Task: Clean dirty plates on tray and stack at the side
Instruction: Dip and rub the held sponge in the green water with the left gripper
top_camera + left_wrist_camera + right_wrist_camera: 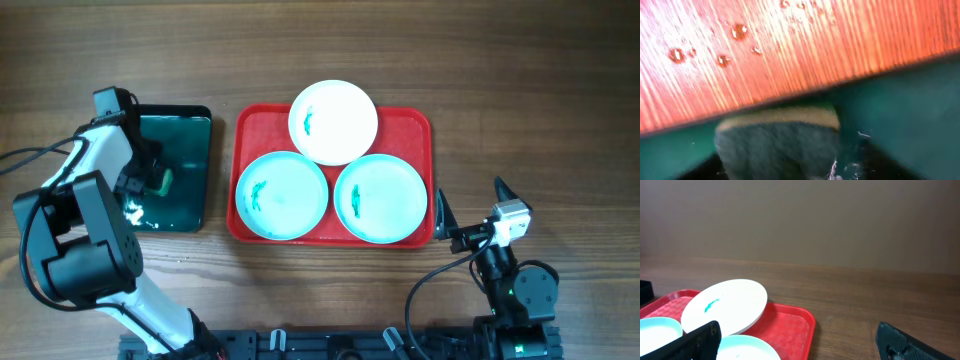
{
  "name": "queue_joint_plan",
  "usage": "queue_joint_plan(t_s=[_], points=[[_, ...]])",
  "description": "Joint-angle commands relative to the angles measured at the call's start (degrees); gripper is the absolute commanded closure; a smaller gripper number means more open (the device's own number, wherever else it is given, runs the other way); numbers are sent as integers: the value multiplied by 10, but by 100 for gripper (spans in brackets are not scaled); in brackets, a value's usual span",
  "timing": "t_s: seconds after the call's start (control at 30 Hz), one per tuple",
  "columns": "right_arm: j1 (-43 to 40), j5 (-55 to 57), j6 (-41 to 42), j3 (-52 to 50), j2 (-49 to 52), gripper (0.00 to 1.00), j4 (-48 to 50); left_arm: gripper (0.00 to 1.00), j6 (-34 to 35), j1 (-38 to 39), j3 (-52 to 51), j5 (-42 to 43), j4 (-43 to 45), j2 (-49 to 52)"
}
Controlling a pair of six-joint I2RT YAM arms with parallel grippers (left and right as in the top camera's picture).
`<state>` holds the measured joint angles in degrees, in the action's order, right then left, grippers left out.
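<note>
The red tray (245, 130) holds three plates. A white plate (340, 130) leans at the back, resting on two pale turquoise plates, one left (290, 200) and one right (390, 205). Each has a small green smear. My left gripper (152, 182) is over a dark green tray, closing on a green sponge (164, 181). In the blurred left wrist view the sponge (777, 142) fills the space between the jaws. My right gripper (470, 195) is open and empty, just right of the red tray. The right wrist view shows the white plate (725, 305), the tray (790, 325) and the gripper (800, 347).
The smaller dark green black-rimmed tray (190, 170) lies left of the red tray and looks wet (910, 110). Water drops (739, 31) sit on the wood table (500, 60) beside it. A cable runs at the far left (25, 158).
</note>
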<state>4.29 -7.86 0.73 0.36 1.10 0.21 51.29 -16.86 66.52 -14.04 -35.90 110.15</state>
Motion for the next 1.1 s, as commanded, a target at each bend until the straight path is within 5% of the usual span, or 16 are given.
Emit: queue_joint_plan(t_s=[0.0, 0.1, 0.17, 0.2, 0.37, 0.4, 0.47, 0.53, 0.57, 0.6, 0.67, 0.87, 0.97, 1.0, 1.03, 1.07], points=[[-3, 3, -7, -1, -3, 0, 2, 96, 0, -4, -18, 0, 4, 29], [-3, 3, -7, -1, -3, 0, 2, 92, 0, -4, -18, 1, -9, 29], [-3, 3, -7, -1, -3, 0, 2, 15, 0, -3, -18, 19, -25, 29], [-3, 3, -7, -1, -3, 0, 2, 0, 0, -3, -18, 52, -36, 29], [-3, 3, -7, -1, -3, 0, 2, 9, -1, -3, -18, 177, -90, 29], [-3, 3, -7, -1, -3, 0, 2, 22, -1, -3, -18, 186, -92, 29], [-3, 3, -7, -1, -3, 0, 2, 71, 0, -3, -18, 192, -97, 29], [-3, 3, -7, -1, -3, 0, 2, 96, 0, -3, -18, 191, -94, 29], [-3, 3, -7, -1, -3, 0, 2, 96, 0, -3, -18, 190, -89, 29], [-3, 3, -7, -1, -3, 0, 2, 80, 0, -3, -18, 185, -80, 29], [-3, 3, -7, -1, -3, 0, 2, 0, 0, -3, -18, 140, -56, 29], [-3, 3, -7, -1, -3, 0, 2, 0, 0, -3, -18, -4, -7, 29], [-3, 3, -7, -1, -3, 0, 2, 47, 0, -3, -18, -4, -2, 29], [-3, 3, -7, -1, -3, 1, 2, 79, 0, -3, -18, -4, -2, 29], [-3, 3, -7, -1, -3, 0, 2, 96, 0, -3, -18, -4, -3, 29], [-3, 3, -7, -1, -3, 0, 2, 96, 0, -3, -18, -4, -5, 29]])
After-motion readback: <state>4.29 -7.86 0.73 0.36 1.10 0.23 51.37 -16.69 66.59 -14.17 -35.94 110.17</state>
